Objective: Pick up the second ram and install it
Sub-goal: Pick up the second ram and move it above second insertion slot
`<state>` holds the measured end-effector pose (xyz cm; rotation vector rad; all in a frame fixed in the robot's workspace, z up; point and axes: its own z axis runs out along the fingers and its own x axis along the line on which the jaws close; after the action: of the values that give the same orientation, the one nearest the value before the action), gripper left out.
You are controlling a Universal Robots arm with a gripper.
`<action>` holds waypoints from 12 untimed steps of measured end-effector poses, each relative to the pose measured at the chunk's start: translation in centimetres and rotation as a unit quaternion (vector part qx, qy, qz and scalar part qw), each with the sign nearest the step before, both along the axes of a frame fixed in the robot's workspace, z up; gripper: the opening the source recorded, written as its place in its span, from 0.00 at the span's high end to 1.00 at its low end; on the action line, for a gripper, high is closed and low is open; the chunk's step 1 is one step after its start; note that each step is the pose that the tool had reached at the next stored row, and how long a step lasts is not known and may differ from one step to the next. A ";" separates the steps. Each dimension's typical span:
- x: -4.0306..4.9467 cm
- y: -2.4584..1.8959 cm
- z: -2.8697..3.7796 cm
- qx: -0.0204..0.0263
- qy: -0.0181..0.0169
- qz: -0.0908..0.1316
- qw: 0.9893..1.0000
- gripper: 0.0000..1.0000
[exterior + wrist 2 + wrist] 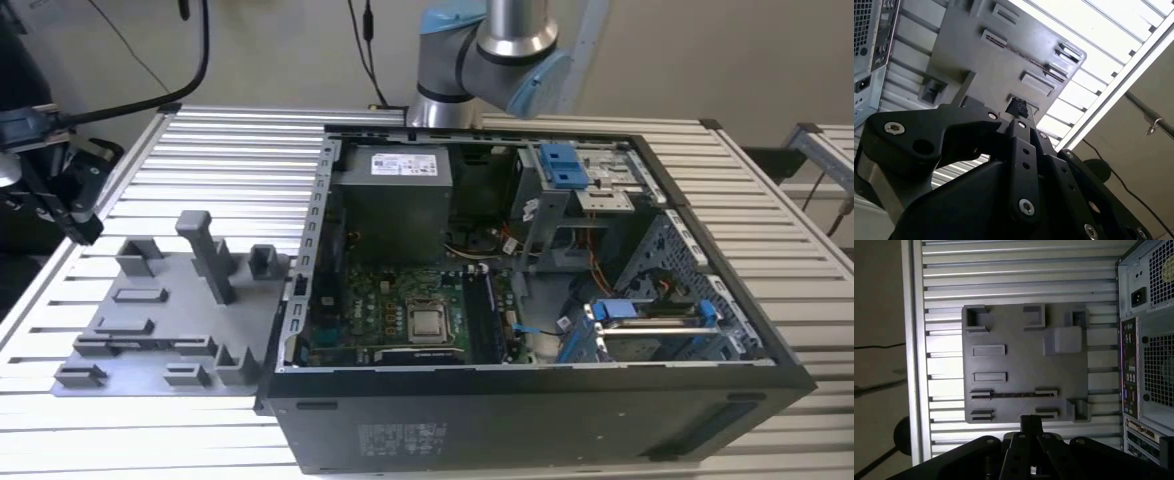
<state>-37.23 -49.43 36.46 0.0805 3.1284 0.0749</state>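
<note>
The second ram is in the holder plate's slotted blocks. In both wrist views my gripper (1031,421) (1019,107) hangs well above the grey holder plate (1019,365) (999,65), over the plate's edge by its narrow slotted blocks. The black fingers are pressed together, and nothing shows between them. The holder plate (147,330) lies at the exterior view's left, beside the open computer case (534,400). Inside the case are the motherboard (400,310), its long black slots (483,315) and the grey power-supply box (394,200). The arm (487,50) rises behind the case.
The case's rear panel (1149,340) (874,40) stands close beside the holder plate. Tall grey posts (200,250) stick up from the plate. The slatted aluminium table (227,150) ends in a rail (914,340). A black clamp with cables (60,170) sits at the exterior view's far left.
</note>
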 end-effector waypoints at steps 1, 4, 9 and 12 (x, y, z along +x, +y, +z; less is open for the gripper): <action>0.00 0.00 0.00 0.000 0.000 0.005 1.000 0.89; 0.00 0.00 0.00 0.000 0.000 0.022 1.000 0.89; 0.00 0.00 0.00 -0.001 0.000 0.050 0.999 0.89; -0.01 0.00 0.01 -0.002 0.000 0.066 0.998 0.89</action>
<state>-37.24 -49.43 36.46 -0.1263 3.1302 0.0709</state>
